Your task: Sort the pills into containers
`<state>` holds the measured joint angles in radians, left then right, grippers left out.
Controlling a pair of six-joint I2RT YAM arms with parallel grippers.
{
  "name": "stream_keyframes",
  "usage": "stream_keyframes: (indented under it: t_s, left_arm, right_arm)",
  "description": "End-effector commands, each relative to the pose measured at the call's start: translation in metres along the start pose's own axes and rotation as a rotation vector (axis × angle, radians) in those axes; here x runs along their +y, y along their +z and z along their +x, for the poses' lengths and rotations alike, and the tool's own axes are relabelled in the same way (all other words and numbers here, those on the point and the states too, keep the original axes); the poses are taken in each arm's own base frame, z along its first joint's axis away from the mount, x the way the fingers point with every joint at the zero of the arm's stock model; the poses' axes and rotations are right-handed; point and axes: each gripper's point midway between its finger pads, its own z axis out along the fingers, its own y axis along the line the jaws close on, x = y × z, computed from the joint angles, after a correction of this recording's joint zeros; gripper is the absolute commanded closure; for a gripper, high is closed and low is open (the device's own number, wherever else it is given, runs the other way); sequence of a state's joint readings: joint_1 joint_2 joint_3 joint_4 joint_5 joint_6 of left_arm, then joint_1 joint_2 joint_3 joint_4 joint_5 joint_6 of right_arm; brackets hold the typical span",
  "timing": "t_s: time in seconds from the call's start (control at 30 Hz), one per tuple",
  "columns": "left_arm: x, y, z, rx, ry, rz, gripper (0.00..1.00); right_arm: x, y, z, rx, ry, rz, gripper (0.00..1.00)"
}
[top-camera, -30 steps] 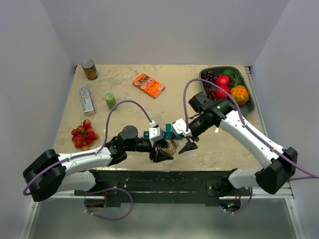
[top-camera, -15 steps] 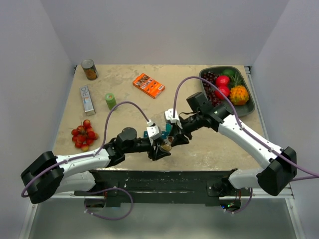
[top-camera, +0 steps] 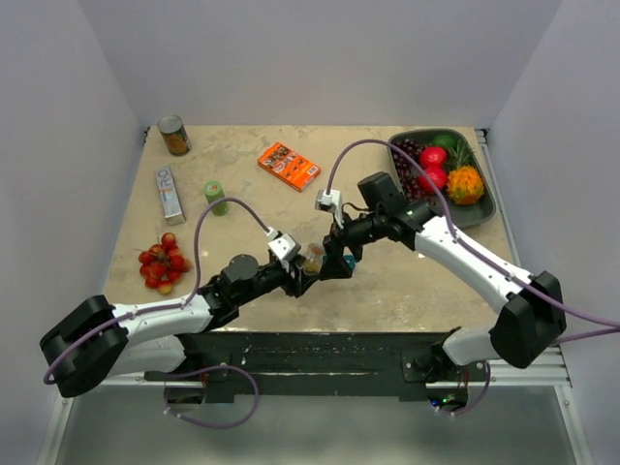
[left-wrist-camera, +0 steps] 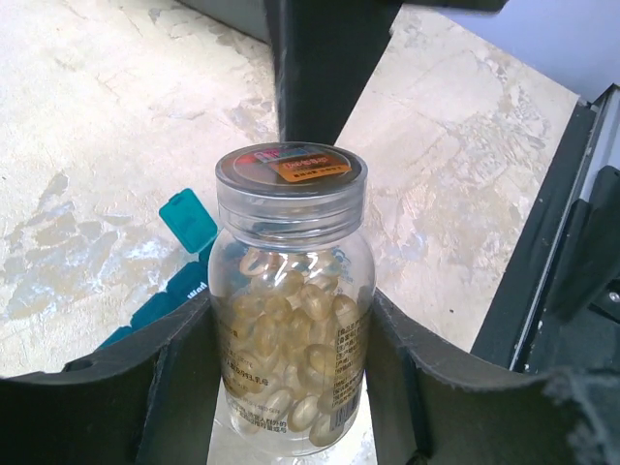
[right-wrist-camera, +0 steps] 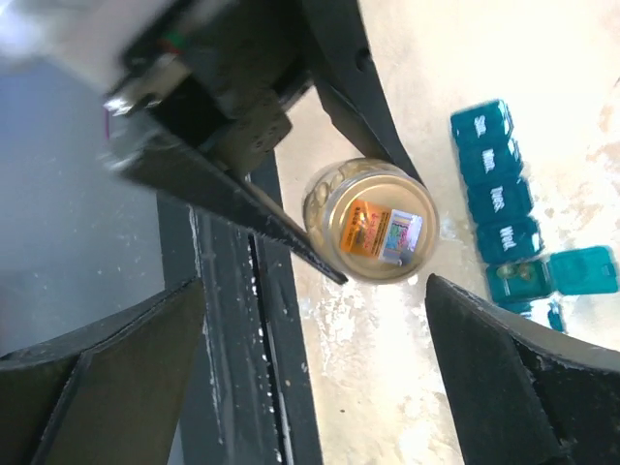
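Note:
A clear bottle (left-wrist-camera: pixel 291 320) full of golden pills (left-wrist-camera: pixel 302 334) stands upright between the pads of my left gripper (left-wrist-camera: pixel 291 392), which is shut on it; its cap is on. In the top view the bottle (top-camera: pixel 313 258) is held near the table's middle front by the left gripper (top-camera: pixel 306 273). My right gripper (right-wrist-camera: pixel 320 387) hangs open above the bottle cap (right-wrist-camera: pixel 373 223), its fingers wide on either side and not touching it. The teal containers (right-wrist-camera: pixel 499 218) lie on the table beside the bottle, one lid (right-wrist-camera: pixel 581 269) flipped open; the same open lid (left-wrist-camera: pixel 189 220) shows behind the bottle.
An orange box (top-camera: pixel 289 166), a green cylinder (top-camera: pixel 214 197), a can (top-camera: pixel 173 135) and a white-grey box (top-camera: pixel 170 193) sit at the back left. Cherry tomatoes (top-camera: pixel 163 263) lie at the left. A dark fruit tray (top-camera: pixel 481 211) is at the back right.
My left gripper has carried the bottle away from the table's near edge. My right gripper swung left over the cap and its jaws now stand wide open.

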<state>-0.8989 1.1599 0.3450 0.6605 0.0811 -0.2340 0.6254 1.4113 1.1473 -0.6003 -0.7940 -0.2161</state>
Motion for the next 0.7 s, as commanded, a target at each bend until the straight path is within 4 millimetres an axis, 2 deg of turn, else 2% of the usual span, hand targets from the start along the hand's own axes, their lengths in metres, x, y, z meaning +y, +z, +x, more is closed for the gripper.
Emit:
stream_keyframes:
  t_s: [0.0,0.03,0.07,0.1,0.13,0.2,0.23,0.27,0.4,0.57,0.67]
  left_arm:
    - [-0.013,-0.012,-0.029,-0.109,0.025,0.061,1.00]
    - [-0.016,-0.015,-0.027,-0.102,0.024,0.081,1.00]
    - [-0.019,-0.017,-0.026,-0.094,0.025,0.100,1.00]
    - [-0.030,-0.021,-0.028,-0.094,0.030,0.157,1.00]
    - [-0.037,-0.023,-0.030,-0.094,0.032,0.196,1.00]
    - [-0.058,-0.029,-0.030,-0.080,0.038,0.319,1.00]
    - [-0.066,-0.030,-0.034,-0.080,0.047,0.364,1.00]
    - [-0.078,-0.034,-0.029,-0.053,0.051,0.442,1.00]
    - [-0.096,-0.037,-0.030,-0.018,0.056,0.552,1.00]
    - [-0.099,-0.035,-0.032,-0.017,0.053,0.575,1.00]
    - [-0.102,-0.030,-0.036,-0.032,0.031,0.590,1.00]
  right_arm:
    - [0.040,-0.039,-0.025,-0.063,-0.199,-0.081,0.01]
    - [0.048,-0.044,-0.027,-0.063,-0.266,-0.116,0.01]
    - [0.047,-0.047,-0.024,-0.053,-0.397,-0.126,0.01]
    - [0.054,-0.051,-0.012,-0.010,-0.408,-0.159,0.01]
    - [0.057,-0.054,-0.015,-0.020,-0.557,-0.184,0.01]
    - [0.065,-0.059,-0.006,-0.005,-0.629,-0.229,0.01]
    - [0.066,-0.058,-0.006,-0.016,-0.719,-0.262,0.01]
    - [0.068,-0.057,-0.003,-0.009,-0.744,-0.282,0.01]
    - [0.076,-0.056,0.000,-0.002,-0.752,-0.366,0.01]
    - [0.086,-0.049,0.004,-0.005,-0.781,-0.412,0.03]
    - [0.085,-0.040,0.010,0.021,-0.751,-0.398,0.13]
